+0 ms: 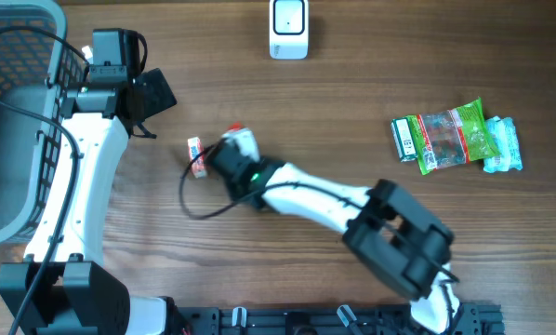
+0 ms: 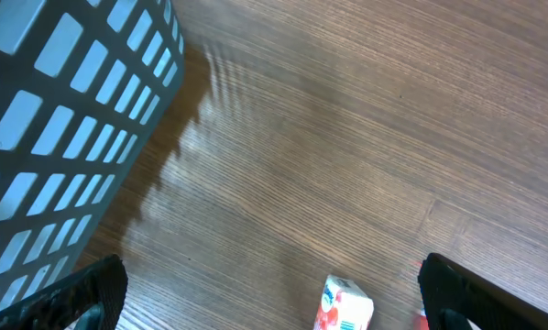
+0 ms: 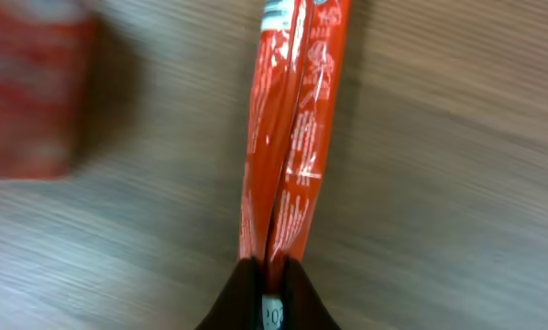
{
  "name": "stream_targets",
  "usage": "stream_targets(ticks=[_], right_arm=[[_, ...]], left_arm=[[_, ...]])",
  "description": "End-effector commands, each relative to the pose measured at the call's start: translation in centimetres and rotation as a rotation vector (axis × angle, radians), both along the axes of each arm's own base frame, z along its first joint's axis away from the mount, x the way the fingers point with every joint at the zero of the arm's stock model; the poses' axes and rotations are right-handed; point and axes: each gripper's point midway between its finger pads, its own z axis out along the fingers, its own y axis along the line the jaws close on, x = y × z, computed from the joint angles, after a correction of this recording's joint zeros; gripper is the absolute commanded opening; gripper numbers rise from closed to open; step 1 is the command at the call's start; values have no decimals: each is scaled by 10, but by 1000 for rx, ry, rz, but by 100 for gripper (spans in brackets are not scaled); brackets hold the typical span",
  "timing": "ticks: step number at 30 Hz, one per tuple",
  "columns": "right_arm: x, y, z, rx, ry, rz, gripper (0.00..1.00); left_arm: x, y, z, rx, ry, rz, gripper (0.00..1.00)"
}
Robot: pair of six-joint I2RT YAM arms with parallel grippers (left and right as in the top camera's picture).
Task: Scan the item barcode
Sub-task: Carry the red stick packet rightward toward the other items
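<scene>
Packet [image 3: 292,119] is pinched edge-on in the clamped right hand [image 3: 272,272], probably for lifting off the tabletop [image 3: 457,183] toward the scanner [image 1: 288,28]; left hand [image 2: 274,295] gapes wide, empty.

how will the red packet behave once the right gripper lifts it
The red packet looks thin and creased, pinched at one end by the right gripper, so it will probably flop or sag. Its glossy film may slip. Being so flat, it is likely light.
</scene>
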Motion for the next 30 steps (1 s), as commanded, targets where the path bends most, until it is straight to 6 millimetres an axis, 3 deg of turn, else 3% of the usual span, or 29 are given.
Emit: stream_targets(ticks=[1, 6, 11, 14, 16, 17, 19, 29, 30], right_arm=[[20, -52, 27, -118, -14, 40, 4], [14, -133, 15, -363, 158, 181, 4], [17, -181, 13, -405, 253, 103, 4], [20, -191, 13, -404, 263, 77, 6], [22, -193, 13, -405, 262, 81, 12], [22, -193, 13, -407, 263, 92, 24], [22, -193, 13, -408, 262, 93, 38], [23, -187, 12, -373, 262, 94, 38], [23, -187, 12, -373, 263, 93, 31]], left_arm=[[1, 4, 4, 16, -7, 1, 100], [1, 4, 4, 16, -7, 1, 100], [1, 4, 4, 16, -7, 1, 100], [1, 4, 4, 16, -7, 1, 100], [1, 4, 4, 16, -7, 1, 100], [1, 4, 4, 16, -7, 1, 100], [1, 4, 4, 16, -7, 1, 100], [1, 4, 4, 16, -7, 1, 100], [1, 4, 4, 16, -7, 1, 100]])
